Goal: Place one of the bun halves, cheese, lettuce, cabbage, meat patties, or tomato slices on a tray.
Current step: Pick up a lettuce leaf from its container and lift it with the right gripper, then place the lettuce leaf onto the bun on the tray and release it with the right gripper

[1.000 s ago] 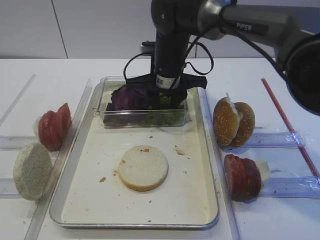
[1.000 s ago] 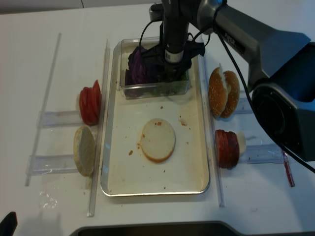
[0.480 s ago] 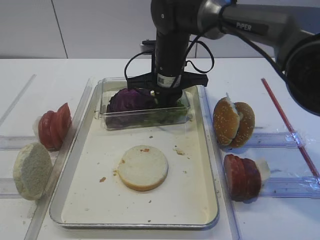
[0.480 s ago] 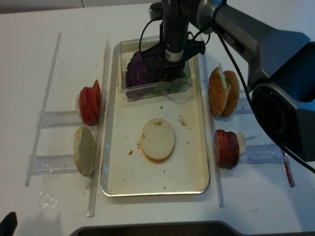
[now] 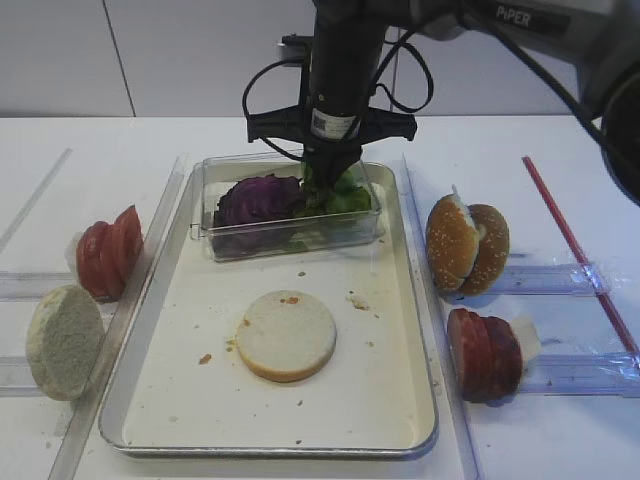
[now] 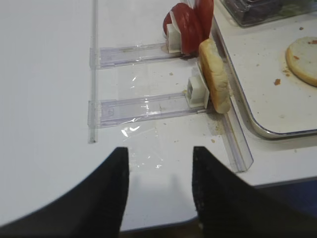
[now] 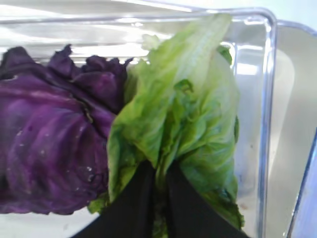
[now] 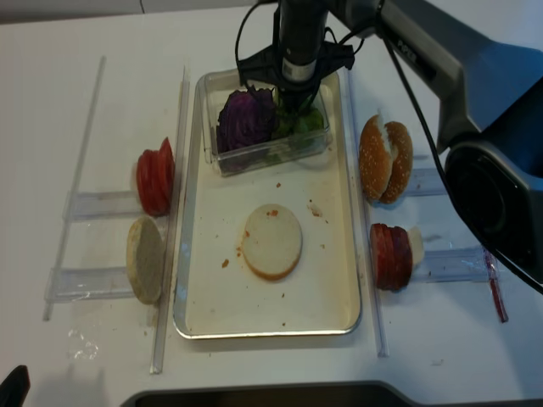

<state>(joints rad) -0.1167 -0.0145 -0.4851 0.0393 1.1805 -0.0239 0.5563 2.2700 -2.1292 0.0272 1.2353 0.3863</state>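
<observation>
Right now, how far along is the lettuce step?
Done: one bun half lies flat on the tray. In hand: right gripper shut on the lettuce, beside the cabbage in the clear box. Left: carry it over and set it on the tray.

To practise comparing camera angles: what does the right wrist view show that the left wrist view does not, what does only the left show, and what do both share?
Only the right wrist view: the right claw shut on the bright green crinkled lettuce, beside the dark purple cabbage clump.
Only the left wrist view: the open left claw, glossy red tomato slices and an upright pale bun half.
Both: the clear plastic box and the cream-white tray.
</observation>
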